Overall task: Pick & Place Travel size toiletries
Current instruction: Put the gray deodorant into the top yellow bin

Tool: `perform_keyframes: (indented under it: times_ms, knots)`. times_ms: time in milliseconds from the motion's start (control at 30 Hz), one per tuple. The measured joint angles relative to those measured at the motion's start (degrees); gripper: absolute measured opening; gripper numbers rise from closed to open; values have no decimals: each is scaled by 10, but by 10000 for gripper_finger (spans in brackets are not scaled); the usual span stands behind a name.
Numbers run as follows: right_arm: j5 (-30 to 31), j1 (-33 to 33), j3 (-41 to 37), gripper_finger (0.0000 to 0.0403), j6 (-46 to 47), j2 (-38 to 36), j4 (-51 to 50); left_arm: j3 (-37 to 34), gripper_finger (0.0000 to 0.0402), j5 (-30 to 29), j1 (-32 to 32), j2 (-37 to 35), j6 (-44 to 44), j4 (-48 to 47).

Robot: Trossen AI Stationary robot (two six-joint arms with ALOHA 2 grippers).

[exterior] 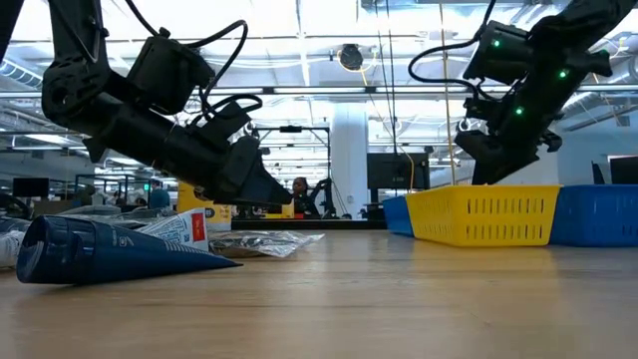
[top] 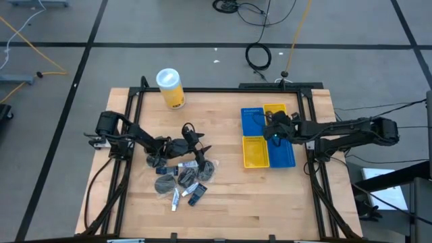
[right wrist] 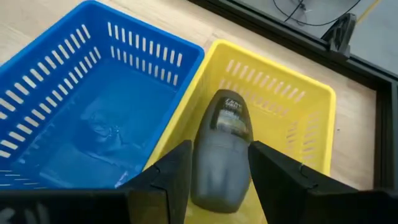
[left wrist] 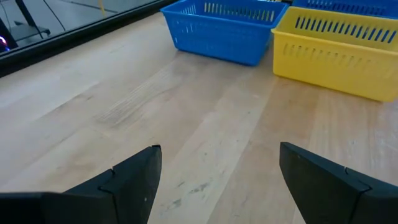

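Right gripper (right wrist: 214, 171) clamps grey toiletry (right wrist: 222, 149) over far tray (top: 268, 137) bins | left gripper (left wrist: 217, 180) wide, empty | pile (top: 182, 177) left on table: mostly undone

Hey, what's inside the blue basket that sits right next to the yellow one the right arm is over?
The blue basket holds what looks like a clear plastic packet on its floor. The near corner is hidden behind the right tool, which grips a grey bottle.
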Motion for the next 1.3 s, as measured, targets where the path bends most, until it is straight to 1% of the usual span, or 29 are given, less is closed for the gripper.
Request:
perform_keyframes:
  times_ms: [100, 200, 300, 367, 467, 500, 600, 667, 733, 800, 867, 967, 1033, 1100, 1167, 1233, 1300]
  knots:
    - [1, -1, 0, 167, -16, -4, 2, 0, 321, 0, 0, 0, -1, 0]
    - [2, 0, 0, 182, -62, -15, 29, 0, 321, 0, 3, 0, -21, 0]
    - [1, 6, 0, 193, -132, -30, 101, 0, 321, 8, 11, 0, -40, -3]
    - [-6, 17, 0, 195, -190, -33, 163, 0, 321, 46, 20, -1, -45, -3]
    - [-61, 30, -10, 194, -272, -21, 296, 1, 321, 84, 30, -20, -44, -3]
    - [-91, 35, -23, 193, -298, -12, 353, 1, 321, 89, 32, -33, -36, -8]
    - [-196, 46, -72, 189, -353, 29, 543, 1, 321, 87, 27, -90, 2, -59]
    - [-246, 54, -106, 186, -372, 66, 666, 1, 321, 71, 21, -146, 25, -133]
    - [-271, 61, -128, 185, -379, 113, 760, 7, 321, 55, 15, -210, 34, -233]
    - [-271, 69, -139, 185, -383, 154, 813, 27, 321, 40, 9, -274, 26, -382]
    - [-271, 75, -139, 185, -394, 193, 846, 60, 321, 26, 2, -329, -2, -559]
    - [-271, 80, -133, 183, -418, 242, 883, 120, 321, 10, -8, -381, -72, -814]
    - [-271, 82, -130, 181, -422, 265, 911, 148, 321, 8, -11, -403, -134, -952]
    - [-271, 86, -130, 181, -420, 281, 933, 161, 321, 19, -11, -419, -197, -1042]
    - [-271, 91, -130, 181, -425, 288, 939, 158, 321, 41, -11, -433, -255, -1110]
    - [-271, 95, -130, 180, -431, 288, 947, 146, 321, 58, -11, -443, -298, -1154]
    - [-271, 97, -130, 180, -437, 284, 946, 129, 321, 70, -11, -446, -325, -1171]
